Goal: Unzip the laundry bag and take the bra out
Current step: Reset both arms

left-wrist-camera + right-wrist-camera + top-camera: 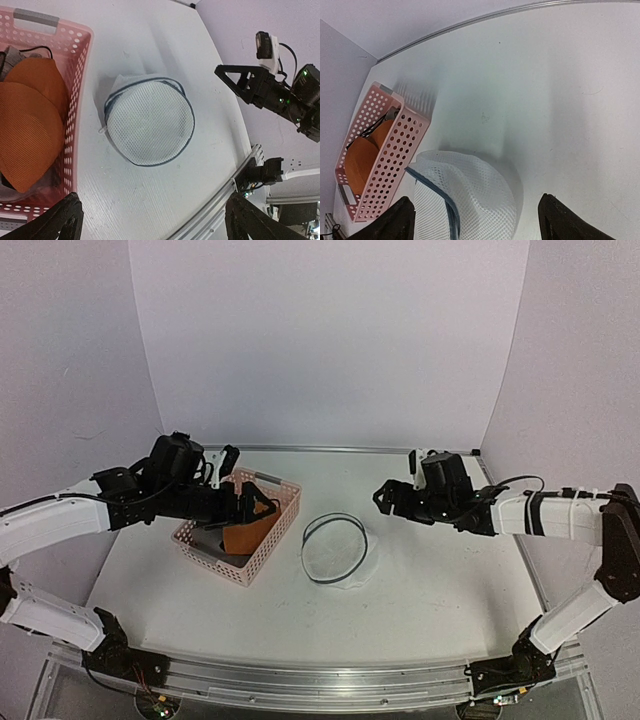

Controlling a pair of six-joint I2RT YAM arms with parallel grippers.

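The laundry bag (335,550) lies on the white table between the arms, a white mesh disc with a dark hoop rim. In the left wrist view the laundry bag (150,122) shows its round flat face. In the right wrist view the laundry bag (470,200) has mesh bulging beside the dark rim. The orange bra (248,536) rests inside the pink basket (283,523); its cups show as the bra (30,125) and the bra (362,157). My left gripper (258,504) hovers open over the basket's right side. My right gripper (386,498) hangs open, right of and above the bag.
The pink lattice basket (77,95) stands left of the bag, its wall a short gap from the hoop. In the right wrist view the basket (395,155) almost touches the mesh. The table's metal front rail (220,205) runs near the bag. The right arm (272,92) shows beyond the bag.
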